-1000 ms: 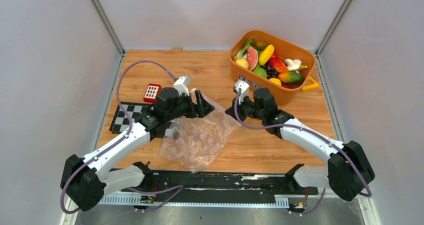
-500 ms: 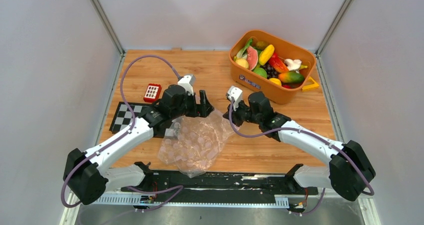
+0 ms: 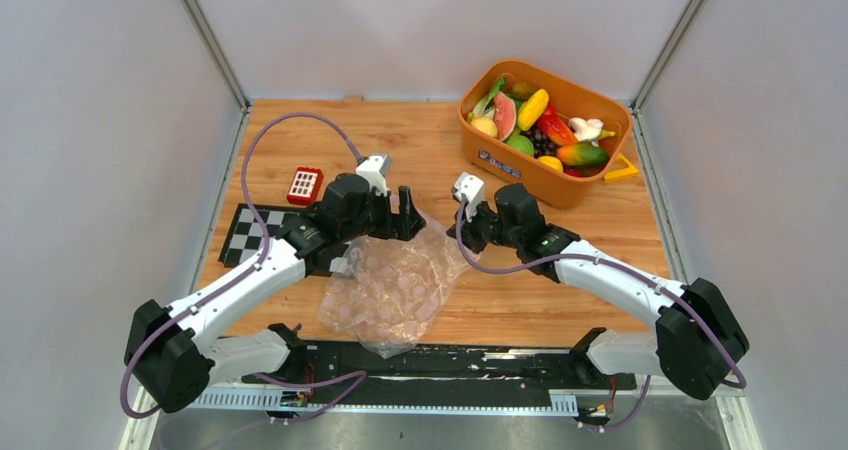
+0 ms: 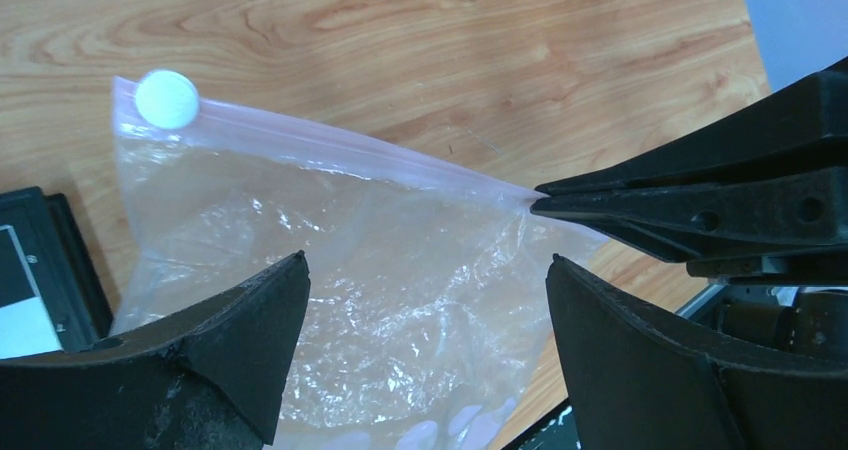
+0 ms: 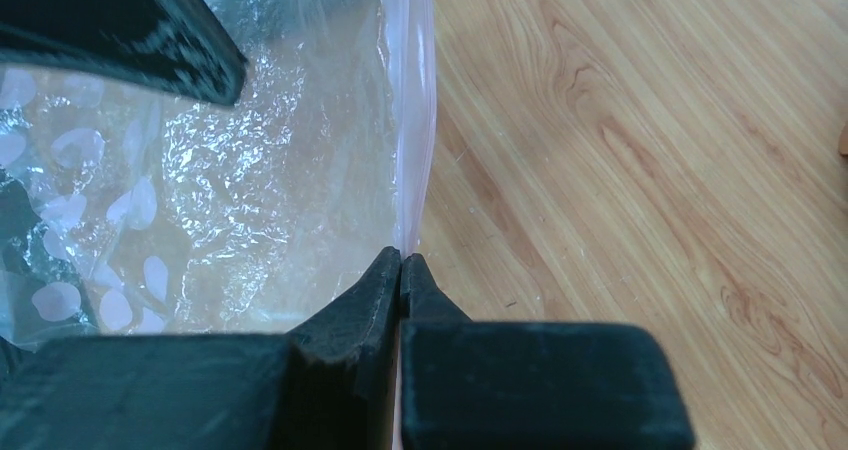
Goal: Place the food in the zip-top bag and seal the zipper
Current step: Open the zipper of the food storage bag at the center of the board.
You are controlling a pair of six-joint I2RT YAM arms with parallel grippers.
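Right jaws are clenched on the zipper [image 5: 410,120], pinching the pink strip at its right-hand end. Left jaws stand released and wide, hovering over the bag's mouth with nothing between them but air; in the left wrist view the film lies beyond both fingers, apparently untouched.

The table [image 3: 420,140] carries everything. The bag [image 3: 390,285] sits at its middle between the two arms. Its mouth edge is held up toward the jaws and its crumpled body trails back to the near edge. It looks empty. The basket [image 3: 560,188] stands at the far right corner, well apart from the bag, and all the food [image 3: 535,120] is heaped inside it. None is in the bag yet.

The zipper's long axis runs across from the right jaws toward the left jaws, taut at the pinched end. At its free end there is a small white disc [image 4: 167,99]. From the left jaws the strip lies just ahead and slightly below, crossing their gap slantwise rather than square. It reads as one flat band, so the mouth is probably pressed closed, though I cannot tell for certain.

By my judgement the task has barely begun. The bag must be opened before any food goes in. The left arm [image 3: 240,285] is the free one and already at the strip, so it is best placed to take one lip and pull it away from the right's hold. The food lies nearer the right arm [image 3: 620,280], beyond and to its right, but that arm is occupied.
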